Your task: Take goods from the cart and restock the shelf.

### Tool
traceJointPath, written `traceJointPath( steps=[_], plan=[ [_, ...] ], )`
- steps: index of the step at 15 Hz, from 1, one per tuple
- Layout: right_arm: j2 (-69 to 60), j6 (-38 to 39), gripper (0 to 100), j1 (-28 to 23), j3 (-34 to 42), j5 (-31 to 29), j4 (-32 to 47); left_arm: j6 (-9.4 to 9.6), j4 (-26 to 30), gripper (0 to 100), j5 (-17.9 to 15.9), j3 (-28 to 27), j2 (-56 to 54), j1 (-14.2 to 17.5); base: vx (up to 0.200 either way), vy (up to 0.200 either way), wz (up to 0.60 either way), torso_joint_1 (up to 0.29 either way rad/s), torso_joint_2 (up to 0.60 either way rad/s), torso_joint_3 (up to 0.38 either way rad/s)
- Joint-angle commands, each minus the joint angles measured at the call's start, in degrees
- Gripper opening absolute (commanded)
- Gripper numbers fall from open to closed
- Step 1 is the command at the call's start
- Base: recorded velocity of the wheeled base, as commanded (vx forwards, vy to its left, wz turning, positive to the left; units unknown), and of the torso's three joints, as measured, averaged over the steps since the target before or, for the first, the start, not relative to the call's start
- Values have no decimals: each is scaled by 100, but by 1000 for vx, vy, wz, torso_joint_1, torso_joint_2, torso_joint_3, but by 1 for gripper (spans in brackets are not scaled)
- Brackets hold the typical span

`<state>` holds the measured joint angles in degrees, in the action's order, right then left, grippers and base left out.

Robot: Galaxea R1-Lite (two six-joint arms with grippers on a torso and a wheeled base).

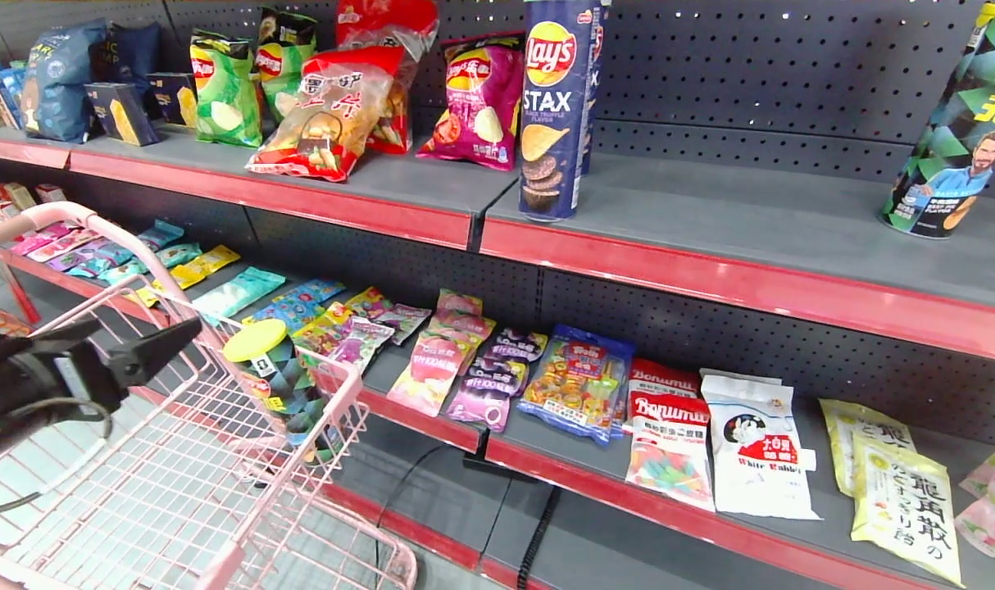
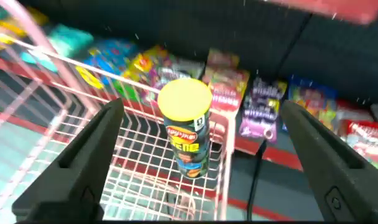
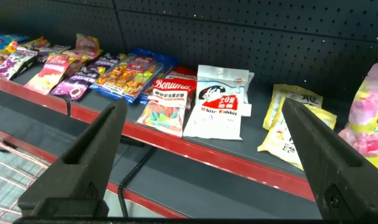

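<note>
A chips can (image 1: 278,375) with a yellow lid (image 2: 185,98) stands upright in the far corner of the pink cart (image 1: 219,492). My left gripper (image 1: 165,342) hovers over the cart basket, a short way from the can. In the left wrist view this gripper (image 2: 201,107) is open, the can (image 2: 190,140) lying ahead between its spread fingers (image 2: 83,168), untouched. My right gripper (image 3: 204,104) is open and holds nothing; it faces the lower shelf (image 3: 195,155) where a white candy bag (image 3: 217,102) lies. The upper shelf (image 1: 711,213) carries a tall blue can (image 1: 555,106).
Chip bags (image 1: 333,111) crowd the upper shelf's left half; a green-patterned can (image 1: 956,139) stands at its right end, with bare board between the cans. Flat candy bags (image 1: 579,385) cover the lower shelf. The cart handle (image 1: 63,217) rises at the left.
</note>
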<state>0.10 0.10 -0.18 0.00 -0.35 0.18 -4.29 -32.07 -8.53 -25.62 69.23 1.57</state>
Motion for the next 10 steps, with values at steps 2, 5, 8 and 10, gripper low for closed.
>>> traceJointPath(
  steps=[2,5,8,10],
  plan=[
    [8,-1,100,1,0,0,-1,60,-967,100,-245,365,2033,62,0,0,0,0,0,0],
    [8,-1,100,1,0,0,-1,69,-1600,100,-351,365,2639,62,0,0,0,0,0,0],
    [8,-1,100,1,0,0,-1,69,-1873,100,-412,356,2991,54,0,0,0,0,0,0],
    [8,-10,100,1,0,0,-1,69,-1987,100,-588,277,3158,62,0,0,0,0,0,0]
  ],
)
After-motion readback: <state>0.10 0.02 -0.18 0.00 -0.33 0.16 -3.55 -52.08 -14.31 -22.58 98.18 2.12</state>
